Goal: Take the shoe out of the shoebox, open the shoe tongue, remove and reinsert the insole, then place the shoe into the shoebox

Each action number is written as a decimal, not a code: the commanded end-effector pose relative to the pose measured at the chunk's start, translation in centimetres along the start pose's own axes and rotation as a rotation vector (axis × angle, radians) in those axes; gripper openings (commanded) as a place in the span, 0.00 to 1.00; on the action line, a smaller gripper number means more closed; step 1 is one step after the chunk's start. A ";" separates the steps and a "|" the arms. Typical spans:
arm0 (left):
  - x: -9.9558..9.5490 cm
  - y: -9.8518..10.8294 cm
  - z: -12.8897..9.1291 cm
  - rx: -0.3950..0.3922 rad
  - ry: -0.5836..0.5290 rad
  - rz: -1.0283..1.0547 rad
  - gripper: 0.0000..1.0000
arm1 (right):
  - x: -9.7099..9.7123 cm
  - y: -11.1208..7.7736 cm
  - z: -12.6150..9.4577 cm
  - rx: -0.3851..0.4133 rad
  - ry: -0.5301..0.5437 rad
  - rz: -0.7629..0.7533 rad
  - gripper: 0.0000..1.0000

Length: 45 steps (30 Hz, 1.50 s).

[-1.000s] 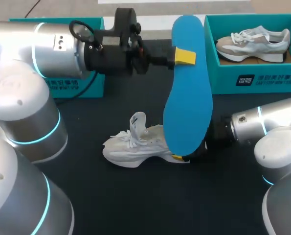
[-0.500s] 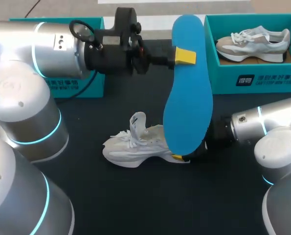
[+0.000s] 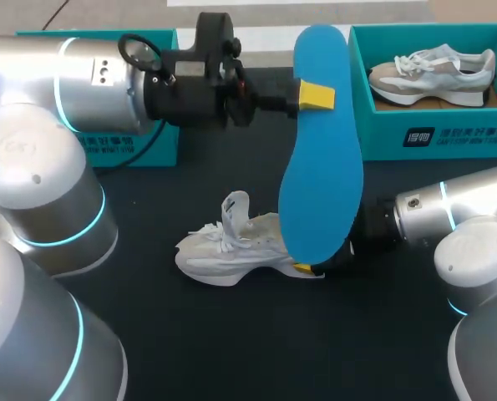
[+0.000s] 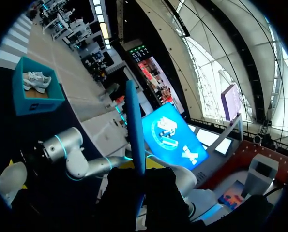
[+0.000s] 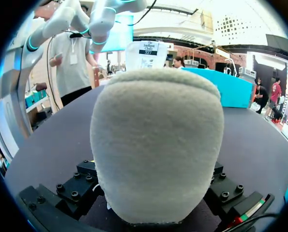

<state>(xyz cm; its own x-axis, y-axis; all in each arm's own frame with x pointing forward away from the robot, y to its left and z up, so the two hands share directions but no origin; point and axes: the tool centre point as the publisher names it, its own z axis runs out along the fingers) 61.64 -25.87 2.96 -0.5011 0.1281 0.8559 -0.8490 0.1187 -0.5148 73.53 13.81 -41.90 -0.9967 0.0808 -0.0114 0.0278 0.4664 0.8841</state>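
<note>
A dark worktop (image 3: 190, 334) fills the head view. A teal shoebox (image 3: 448, 138) stands at its 1 o'clock corner, with a beige shoe (image 3: 432, 73) lying inside it on its sole. A second teal box (image 3: 169, 146) stands at 11 o'clock, partly behind the left arm (image 3: 81, 75). That arm reaches across from 9 o'clock. The left claw (image 3: 311, 96) is clamped on the upper part of the blue insole (image 3: 322, 184), which hangs upright above the worktop with its long axis running from 12 to 6 o'clock. The white shoe (image 3: 227, 251) stands on its sole near the middle of the worktop, well apart from the shoebox. Its tongue stands up and its toe points to 9 o'clock. The lower end of the insole hides its heel. The right arm (image 3: 448, 217) comes in from 3 o'clock, and the right claw (image 3: 315, 266) sits at that heel.

In the left wrist view we see the insole (image 4: 134, 130) edge-on, gripped between the dark fingers of the left claw (image 4: 140, 179) and rising straight ahead of them. Below lie the worktop (image 4: 8, 140), the shoebox (image 4: 35, 99) with the beige shoe (image 4: 37, 79), the right arm (image 4: 73, 154) and the white shoe (image 4: 8, 182).

In the right wrist view the fuzzy heel of the white shoe (image 5: 156, 145) stands just ahead of the right claw and covers its front. This claw is clamped on the heel. The worktop (image 5: 260, 145) spreads out beyond the shoe.
</note>
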 end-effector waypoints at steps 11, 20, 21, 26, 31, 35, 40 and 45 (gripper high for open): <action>-0.1 0.1 0.1 0.000 -0.001 0.000 0.00 | 0.0 -0.3 0.4 0.003 -0.001 0.000 0.00; -0.1 0.1 0.1 0.000 -0.001 0.000 0.00 | 0.0 -0.3 0.4 0.003 -0.001 0.000 1.00; -0.1 0.1 0.1 0.000 -0.001 0.000 0.00 | 0.0 -0.3 0.4 0.003 -0.001 0.000 1.00; -0.1 0.1 0.1 0.000 -0.001 0.000 0.00 | 0.1 -0.3 0.0 0.028 0.004 0.002 1.00; -0.1 0.1 0.1 0.000 -0.001 0.000 0.00 | 0.6 -0.3 -0.9 0.059 -0.023 0.027 1.00; -0.1 0.1 0.1 0.000 -0.001 0.000 0.00 | 0.8 -0.1 -1.4 0.098 -0.042 0.037 1.00; -0.1 0.1 0.1 0.000 -0.001 0.000 0.00 | 1.1 0.3 -2.4 0.178 -0.045 0.062 1.00; -0.1 0.1 0.1 0.000 -0.001 0.000 0.00 | 1.4 1.5 -3.8 0.289 -0.042 0.083 1.00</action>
<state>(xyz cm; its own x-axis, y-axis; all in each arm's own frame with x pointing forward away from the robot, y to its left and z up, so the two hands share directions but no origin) 61.68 -25.85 2.94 -0.5011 0.1288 0.8557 -0.8488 0.1193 -0.5150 72.20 11.68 -40.55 -0.9865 0.1621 0.0249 0.1174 0.5917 0.7976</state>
